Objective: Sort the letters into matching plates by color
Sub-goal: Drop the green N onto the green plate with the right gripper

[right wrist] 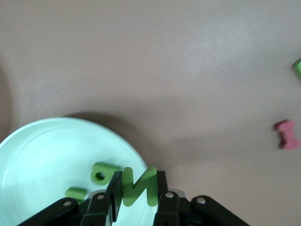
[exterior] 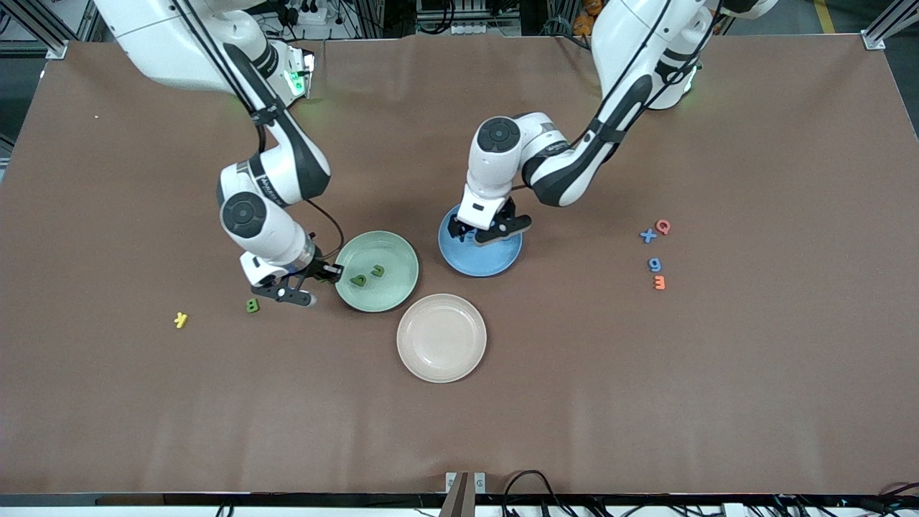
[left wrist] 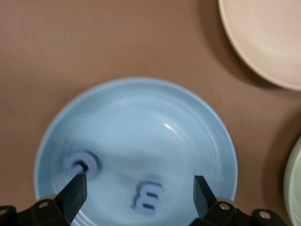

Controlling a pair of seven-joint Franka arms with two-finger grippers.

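Nearest us, the beige plate (exterior: 441, 337) is empty. Our left gripper (left wrist: 138, 189) hangs wide over the blue plate (exterior: 479, 267), which has two blue letters (left wrist: 148, 197); two (exterior: 654, 264) remain on the table. Our right gripper (right wrist: 137, 186) pinches a green N (right wrist: 136, 186) at the green plate (exterior: 377, 271), which has two; a green B (exterior: 252, 306) waits.

we see the mint green plate (exterior: 402, 248) with two green letters (exterior: 367, 276) flat inside, a green n (right wrist: 137, 186) pinched upright over it. the blue plate (exterior: 502, 262), at its 2 o'clock, holds two blue letters (left wrist: 148, 197).
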